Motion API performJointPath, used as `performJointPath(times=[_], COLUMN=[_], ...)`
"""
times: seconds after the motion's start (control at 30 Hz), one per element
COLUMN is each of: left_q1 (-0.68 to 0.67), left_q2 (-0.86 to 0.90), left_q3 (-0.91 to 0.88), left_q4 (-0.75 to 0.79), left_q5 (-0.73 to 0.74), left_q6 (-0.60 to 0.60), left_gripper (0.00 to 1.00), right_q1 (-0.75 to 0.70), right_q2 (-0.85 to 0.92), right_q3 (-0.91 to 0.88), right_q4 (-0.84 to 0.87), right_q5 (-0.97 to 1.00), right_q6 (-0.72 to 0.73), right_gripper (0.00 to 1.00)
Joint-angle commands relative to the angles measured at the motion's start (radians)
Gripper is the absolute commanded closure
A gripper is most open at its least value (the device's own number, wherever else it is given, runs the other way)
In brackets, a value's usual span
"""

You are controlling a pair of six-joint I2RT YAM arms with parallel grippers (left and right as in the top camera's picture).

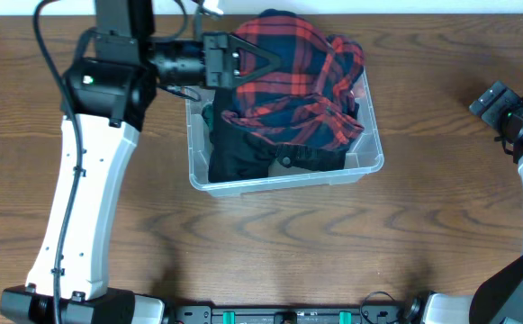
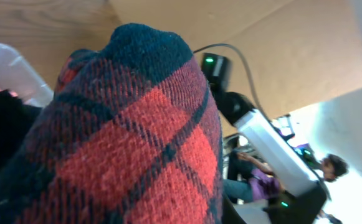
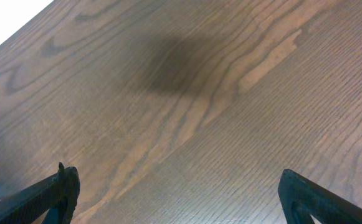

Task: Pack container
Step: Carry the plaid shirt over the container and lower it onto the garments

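Observation:
The clear plastic container stands at mid-table, stuffed with clothes. A red-and-navy plaid cloth is held up in the air above it. A black garment lies under it at the near side. My left gripper reaches in from the left above the container, shut on the plaid cloth, which fills the left wrist view and hides the fingers. A corner of the container shows there. My right gripper hangs open over bare wood, far right of the container.
The right arm sits at the table's right edge, well away from the bin. The left arm's white link slants across the left side of the wooden table. Bare wood lies in front of the bin.

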Motion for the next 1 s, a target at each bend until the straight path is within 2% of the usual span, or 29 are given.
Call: performJointPath(times=[0.0,0.1,0.43,0.67,0.83,0.97], left_q1=[-0.034,-0.068,-0.132,-0.132,-0.131,-0.131], left_q2=[0.006,0.035,0.173,0.230,0.231,0.231], left_q3=[-0.011,-0.011,-0.011,-0.021,-0.068,-0.090], left_q4=[0.009,0.046,0.311,0.309,0.297,0.214], left_q5=[-0.140,-0.193,-0.222,-0.234,-0.292,-0.383], left_q6=[0.015,-0.021,-0.227,-0.259,-0.260,-0.225], left_gripper=[0.94,0.94,0.94,0.94,0.94,0.94], right_q1=[-0.003,-0.003,-0.003,-0.003,-0.003,-0.003], right_q2=[0.005,0.005,0.005,0.005,0.005,0.005], right_q3=[0.016,0.016,0.016,0.016,0.016,0.016], right_q4=[-0.001,-0.001,-0.001,-0.001,-0.001,-0.001], right_q5=[0.010,0.010,0.010,0.010,0.010,0.010], right_q6=[0.013,0.013,0.013,0.013,0.013,0.013], right_gripper=[0.01,0.01,0.01,0.01,0.01,0.01])
